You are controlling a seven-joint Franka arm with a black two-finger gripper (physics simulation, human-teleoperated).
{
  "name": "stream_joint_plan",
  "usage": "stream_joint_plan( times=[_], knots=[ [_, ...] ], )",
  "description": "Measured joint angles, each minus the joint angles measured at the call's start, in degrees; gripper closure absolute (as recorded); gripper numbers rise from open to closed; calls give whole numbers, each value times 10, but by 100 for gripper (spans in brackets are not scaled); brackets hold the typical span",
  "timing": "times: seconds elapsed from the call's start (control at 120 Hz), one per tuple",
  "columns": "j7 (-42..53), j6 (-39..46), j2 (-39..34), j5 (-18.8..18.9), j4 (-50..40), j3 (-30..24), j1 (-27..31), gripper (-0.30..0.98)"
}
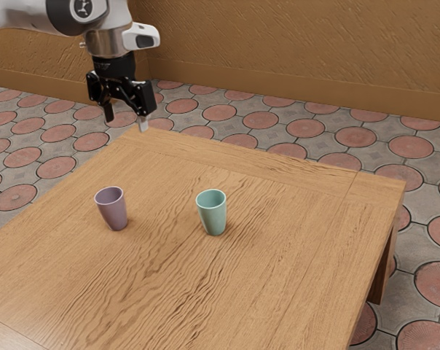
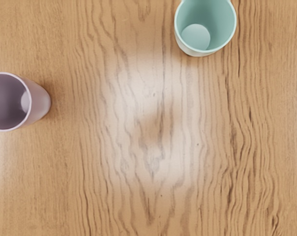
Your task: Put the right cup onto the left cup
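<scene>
My gripper (image 1: pixel 125 117) hangs high above the table's far edge in the exterior view, its two fingers spread apart with nothing between them. A purple cup (image 1: pixel 113 209) stands upright on the table toward the exterior view's left. To the exterior view's right of it, a teal cup (image 1: pixel 213 214) is also upright, with a gap of bare wood separating the two. Looking down in the wrist view, I see into the open tops of the purple cup (image 2: pixel 38 104) and the teal cup (image 2: pixel 207 24). Both cups are apart from the gripper and well below it.
The wooden table (image 1: pixel 278 284) carries both cups, and its grained top (image 2: pixel 138 196) lies under my hand. Beyond the table are a patterned tile floor (image 1: pixel 424 292) and a brown wall (image 1: pixel 293 44).
</scene>
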Motion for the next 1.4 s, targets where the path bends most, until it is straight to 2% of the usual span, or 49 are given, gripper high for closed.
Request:
stream_joint_plan(
  times=[0.333, 0.55, 0.867, 1.25, 1.4],
  knots=[
    [7, 4, 13, 0, 4, -9, 4, 0],
    [9, 16, 57, -2, 0, -14, -36, 0],
    [12, 66, 139, -2, 25, -12, -43, 0],
    [7, 86, 234, -30, 109, -6, -69, 0],
    [-13, 88, 247, -53, 116, -4, -70, 0]
  ],
)
